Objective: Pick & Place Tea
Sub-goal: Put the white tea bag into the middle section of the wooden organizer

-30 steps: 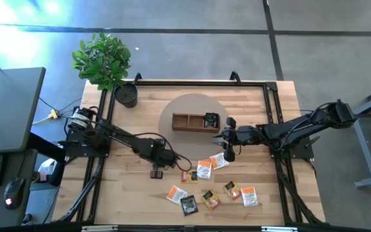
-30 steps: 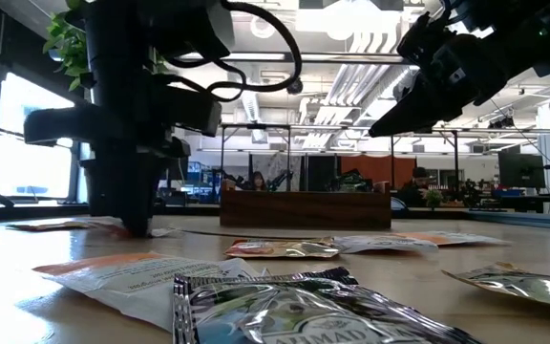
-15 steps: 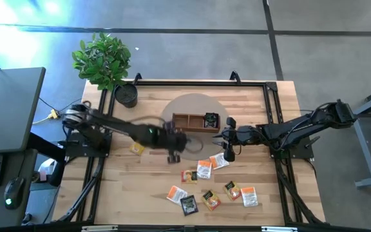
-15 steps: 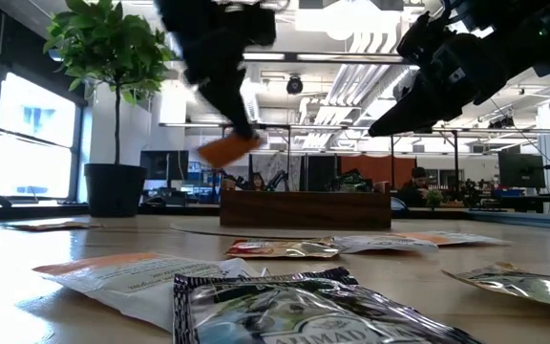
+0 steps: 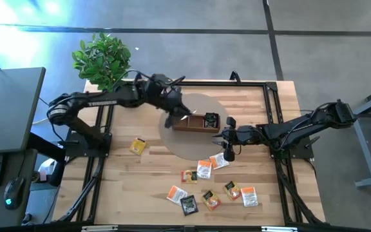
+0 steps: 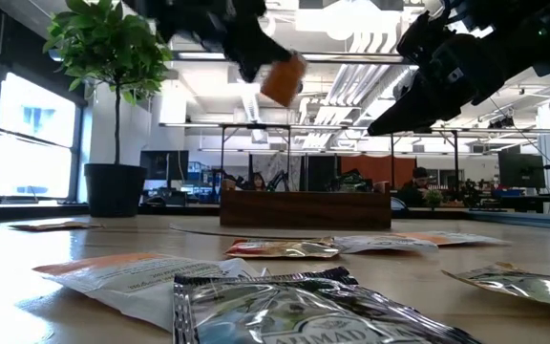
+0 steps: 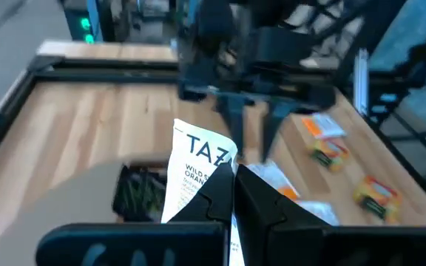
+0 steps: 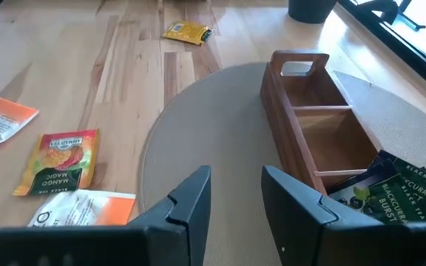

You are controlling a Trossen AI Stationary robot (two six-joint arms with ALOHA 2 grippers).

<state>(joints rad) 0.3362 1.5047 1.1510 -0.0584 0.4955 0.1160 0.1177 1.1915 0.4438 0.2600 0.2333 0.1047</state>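
Note:
My left gripper (image 5: 178, 113) is high over the left end of the long wooden tray (image 5: 195, 122), shut on a white-and-orange tea packet (image 7: 198, 166). The low view shows this packet (image 6: 283, 78) well above the tray (image 6: 306, 209). At least two black tea packets lie in the tray's right compartment. Several more tea packets (image 5: 208, 183) lie flat on the table toward its near edge. My right gripper (image 5: 228, 153) hangs open just right of the tray, nothing between its fingers (image 8: 192, 198). My left gripper pinches the white-and-orange packet between its two shut fingers (image 7: 251, 203), at the packet's edge nearest the gripper (image 7: 214, 186). The rest of the packet sticks out beyond the fingertips. It is lifted clear and tilted, above the tray.
The tray stands on a round beige mat (image 5: 192, 143). A single yellow packet (image 5: 137, 145) lies on the wood at the left. A potted plant (image 5: 105, 59) and a dark pot (image 5: 126, 95) stand at the far left corner. Black frame rails (image 5: 272, 109) run along the table's sides.
My left gripper has risen from the table near its left-middle and swung toward the far edge and right, to over the tray. It has tipped from pointing down to nearly level. The white-and-orange packet has gone up with it, clear of the table.

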